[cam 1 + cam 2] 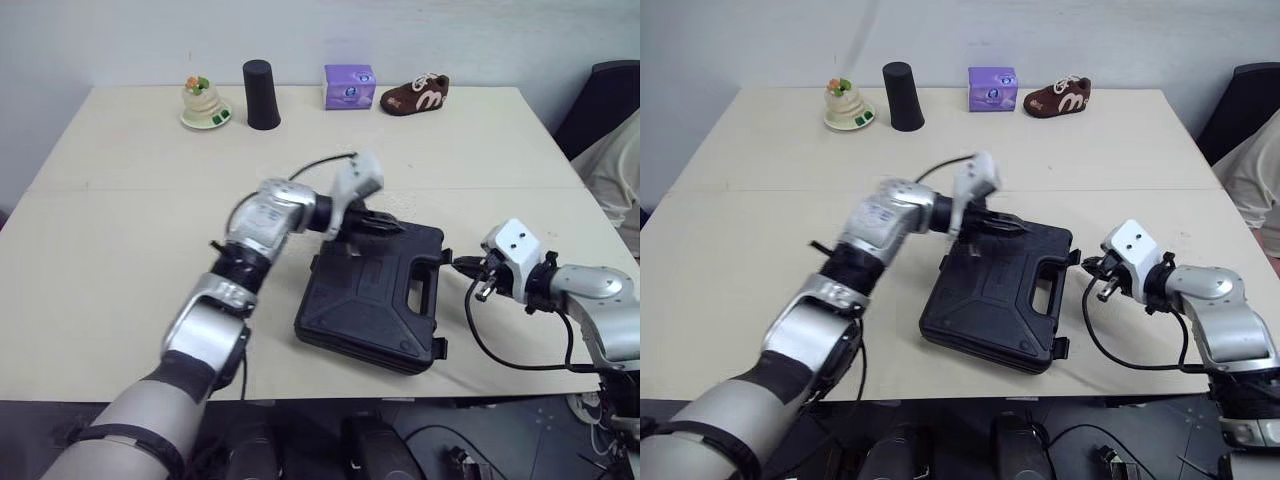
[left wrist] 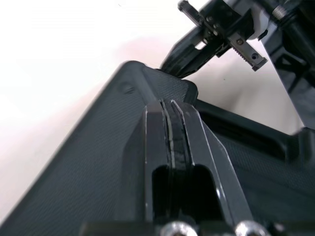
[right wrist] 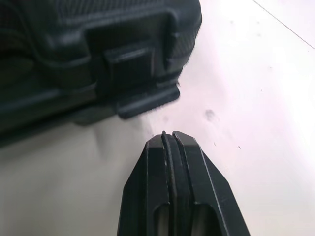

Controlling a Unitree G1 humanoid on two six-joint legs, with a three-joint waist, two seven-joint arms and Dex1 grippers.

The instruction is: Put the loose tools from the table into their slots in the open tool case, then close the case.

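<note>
The black tool case (image 1: 370, 300) lies with its lid down on the near part of the table, handle toward my right. My left gripper (image 1: 392, 226) is shut and moves just above the lid near the far corner; in the left wrist view the closed fingers (image 2: 172, 128) are over the textured lid (image 2: 88, 167). My right gripper (image 1: 463, 266) is shut with nothing in it, just off the case's right side beside the handle. In the right wrist view its tips (image 3: 170, 140) hover over bare table a short way from a latch (image 3: 140, 86) on the case edge.
Along the table's far edge stand a small cake figure on a plate (image 1: 206, 104), a black cylinder (image 1: 261, 95), a purple box (image 1: 349, 86) and a brown shoe (image 1: 414, 94). A black cable (image 1: 500, 355) loops below my right wrist. A dark chair (image 1: 605, 100) stands at the right.
</note>
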